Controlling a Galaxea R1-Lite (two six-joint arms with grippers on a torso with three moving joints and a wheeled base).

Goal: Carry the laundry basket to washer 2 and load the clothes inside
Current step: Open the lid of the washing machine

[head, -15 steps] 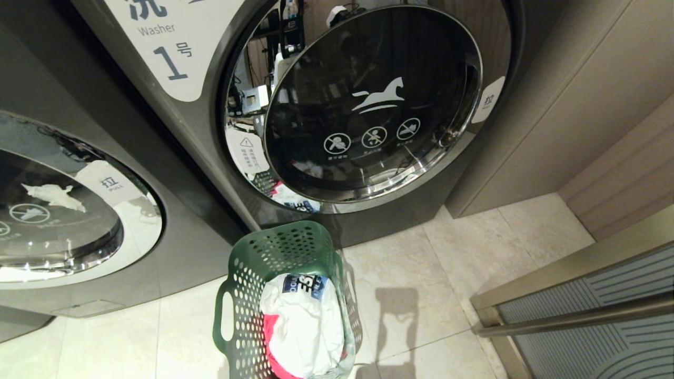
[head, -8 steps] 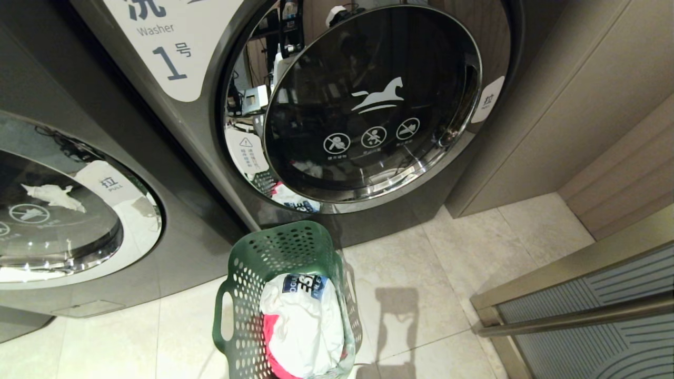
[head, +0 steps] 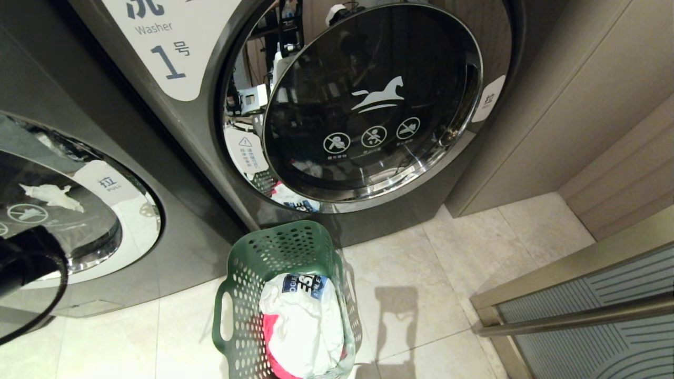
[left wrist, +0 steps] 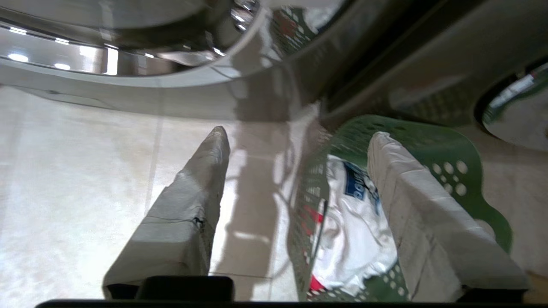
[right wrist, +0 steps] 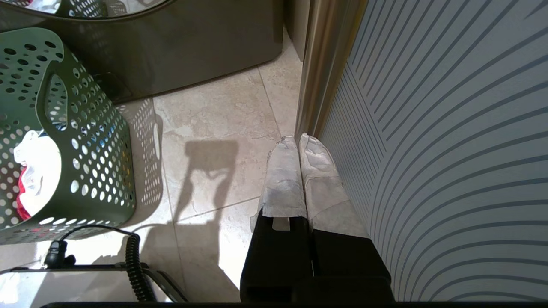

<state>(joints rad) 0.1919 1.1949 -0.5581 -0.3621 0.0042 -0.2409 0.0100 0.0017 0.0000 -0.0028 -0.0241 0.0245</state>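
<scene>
- I am seeing the laundry basket (head: 287, 300) sitting on the pale tiled floor (head: 437, 300) right in front of me, nearest of everything, with its left looped handle (head: 225, 316) facing the left machine.
- The clothes (head: 303, 329) are lying inside it: a white garment with a blue printed patch (head: 304, 284) on top, and a pink-red piece showing beneath it at the near end.
- I am holding the left gripper (left wrist: 295, 137) low over the floor beside the basket, its taped fingers (left wrist: 188, 214) standing spread apart and gripping nothing; one finger is showing over the tiles, the other in front of the basket's rim.
- In the head view only a dark part of the left arm (head: 23, 263) and its cable are showing at the left edge.
- I am keeping the right gripper (right wrist: 298, 137) pointing down at the floor next to a striped blue-grey panel (right wrist: 449, 149), its two taped fingers pressed together on nothing, well apart from the basket.
- Just beyond the basket a dark grey washer (head: 337, 105) labelled 1 (head: 168, 60) is standing with its round chrome-rimmed door closed.
- To its left a second grey machine (head: 79, 226) is showing a closed door with a pull sticker; I cannot tell its number.
</scene>
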